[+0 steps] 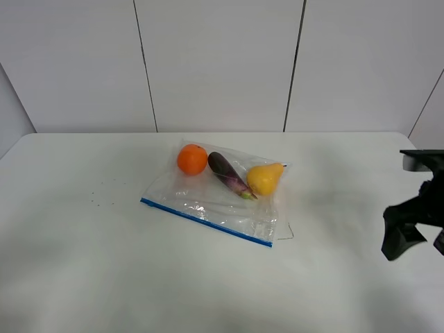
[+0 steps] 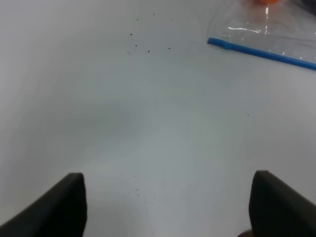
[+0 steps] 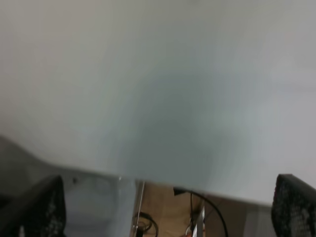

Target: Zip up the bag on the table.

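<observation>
Apart, both wide-open pincers (image 2: 165, 207) (image 3: 168, 207) (empty), bag (image 1: 220, 191)

The white table (image 1: 83, 277) carries the clear bag (image 1: 208, 201), lying flat well apart from the right gripper (image 1: 409, 232), toward its left.

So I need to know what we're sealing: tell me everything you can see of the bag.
The bag is clear, crinkly plastic, lying flat on the white table near its middle. A blue zip strip runs along its near edge, slanting from left to right. Inside, toward the far side, sit an orange, a purple eggplant and a yellow pear. Whether the zip is shut cannot be told. Neither hand touches it.
</observation>
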